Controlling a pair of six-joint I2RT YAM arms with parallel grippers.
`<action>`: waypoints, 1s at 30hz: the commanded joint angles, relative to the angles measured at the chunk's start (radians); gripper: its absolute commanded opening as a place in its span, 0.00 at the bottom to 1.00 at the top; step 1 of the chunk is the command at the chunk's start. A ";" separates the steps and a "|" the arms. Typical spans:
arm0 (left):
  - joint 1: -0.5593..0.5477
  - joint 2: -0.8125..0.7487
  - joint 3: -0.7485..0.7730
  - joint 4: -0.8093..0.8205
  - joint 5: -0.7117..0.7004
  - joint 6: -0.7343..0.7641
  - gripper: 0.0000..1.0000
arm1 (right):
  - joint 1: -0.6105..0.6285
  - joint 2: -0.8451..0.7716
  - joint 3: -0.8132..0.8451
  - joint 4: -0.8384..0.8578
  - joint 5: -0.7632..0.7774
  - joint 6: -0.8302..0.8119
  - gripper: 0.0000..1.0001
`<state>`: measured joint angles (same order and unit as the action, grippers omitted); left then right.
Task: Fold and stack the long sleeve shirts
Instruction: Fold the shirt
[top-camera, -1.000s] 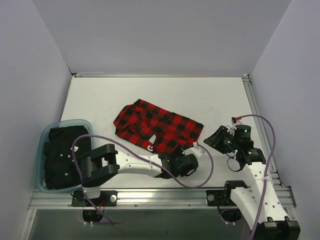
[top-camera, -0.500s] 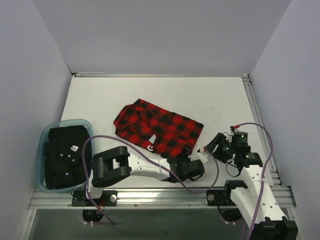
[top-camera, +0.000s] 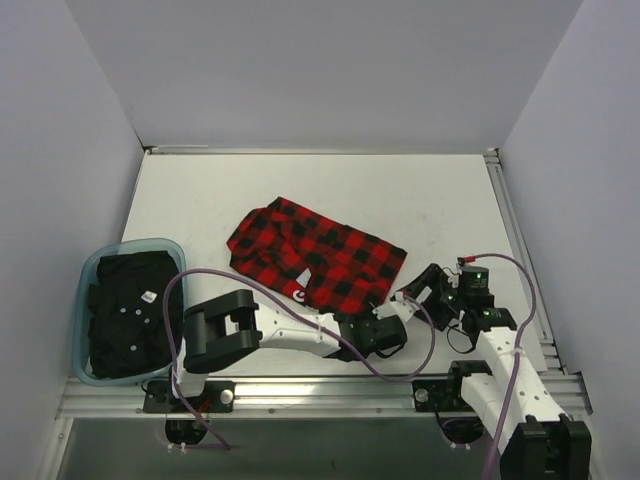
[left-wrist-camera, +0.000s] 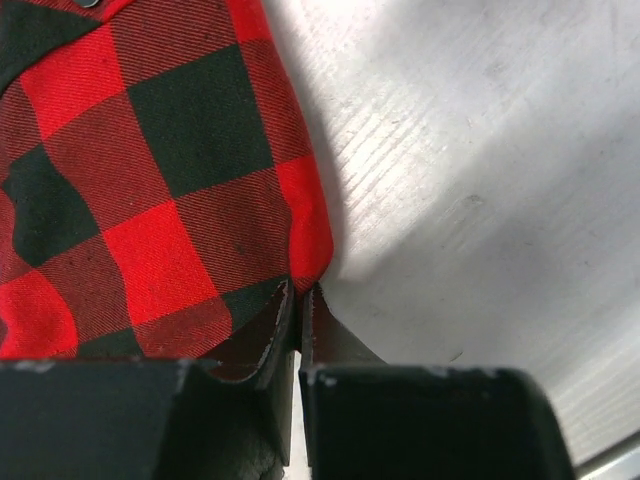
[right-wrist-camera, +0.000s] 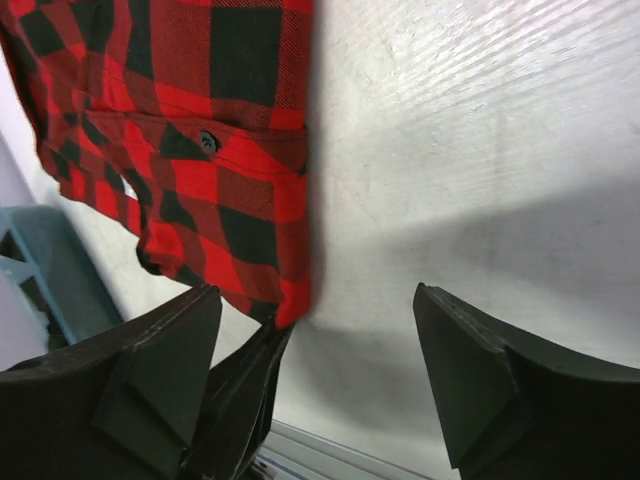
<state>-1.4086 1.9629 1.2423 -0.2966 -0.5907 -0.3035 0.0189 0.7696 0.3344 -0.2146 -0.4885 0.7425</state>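
Top view: the flannel shirt (top-camera: 318, 255) lies loosely bunched on the table (top-camera: 200, 200), right of the blue bin (top-camera: 135, 243). The left end effector (top-camera: 392, 316) and right end effector (top-camera: 422, 292) sit farther right still.
Left wrist: the left end effector is clamped on the shirt's corner.
Right wrist: the right end effector is spread wide and empty.

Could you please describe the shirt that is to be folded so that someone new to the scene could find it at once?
On the white table, look near the middle: a crumpled shirt lies there, its near corner pinched in the left gripper. Its red-and-black check sets it apart from the plain dark clothing in the blue bin at the left edge.
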 joint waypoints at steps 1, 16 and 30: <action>0.028 -0.078 0.011 -0.041 0.074 -0.054 0.07 | -0.005 0.059 -0.063 0.183 -0.085 0.130 0.82; 0.083 -0.193 0.051 -0.049 0.224 -0.189 0.08 | 0.078 0.431 -0.186 0.744 -0.088 0.363 0.88; 0.109 -0.211 0.062 -0.006 0.318 -0.250 0.09 | 0.136 0.643 -0.117 0.888 -0.056 0.388 0.83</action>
<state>-1.2987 1.8065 1.2633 -0.3481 -0.3073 -0.5213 0.1516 1.3460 0.2085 0.7254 -0.6170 1.1580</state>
